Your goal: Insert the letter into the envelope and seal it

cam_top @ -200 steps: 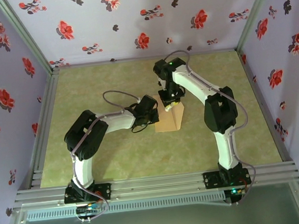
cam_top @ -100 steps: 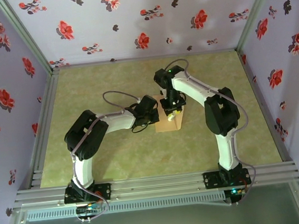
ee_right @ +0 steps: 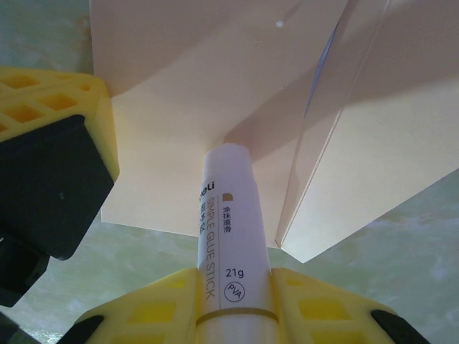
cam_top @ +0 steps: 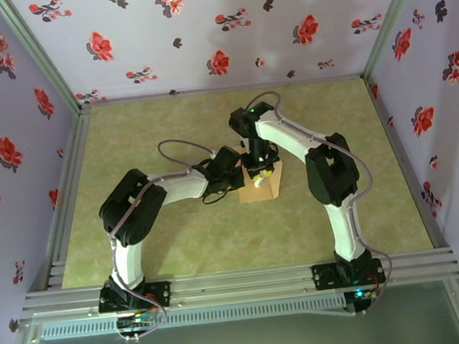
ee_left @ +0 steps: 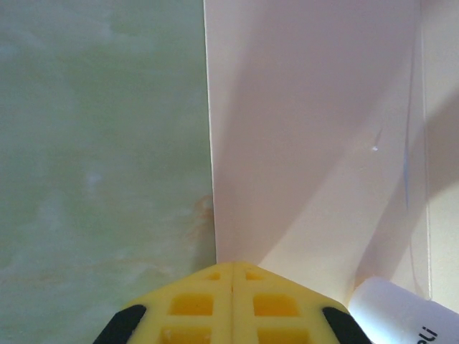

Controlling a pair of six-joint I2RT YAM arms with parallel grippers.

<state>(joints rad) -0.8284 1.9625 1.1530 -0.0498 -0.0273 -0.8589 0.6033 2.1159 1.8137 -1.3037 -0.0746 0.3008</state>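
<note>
top view, table (cam_top: 160, 248): green mottled surface, flowered walls on three sides.
top view, envelope (cam_top: 257, 190): tan, mid-table, between the two arms and under both wrist ends.
top view, left end effector (cam_top: 238, 181): at the envelope's left edge. We can't read the jaws from here.
top view, right end effector (cam_top: 262, 170): over the envelope's far part, with something pale in it.
left wrist, left end effector (ee_left: 231, 279): yellow fingers pressed together with nothing between them. We see the tip right at the envelope's left edge, where paper meets table.
left wrist, envelope (ee_left: 308, 129): plain tan paper on the right, with a straight left edge against the green and a crease down its right side.
left wrist, blue line (ee_left: 406, 165): thin, running along that crease. We can't tell what it belongs to.
left wrist, glue stick (ee_left: 405, 319): white rounded end at lower right, over the envelope.
right wrist, right end effector (ee_right: 233, 290): clamped on the glue stick, one yellow finger on each side of the barrel.
right wrist, glue stick (ee_right: 224, 215): white, printed "SIMPLE GLUE STICK 21g PVA", tip touching the envelope paper.
right wrist, envelope (ee_right: 201, 79): folded layers overlap at right. We can't tell what is inside, beyond a blue sliver at the crease.
right wrist, left end effector (ee_right: 50, 136): yellow and black, at the envelope's edge, just beside the stick.
</note>
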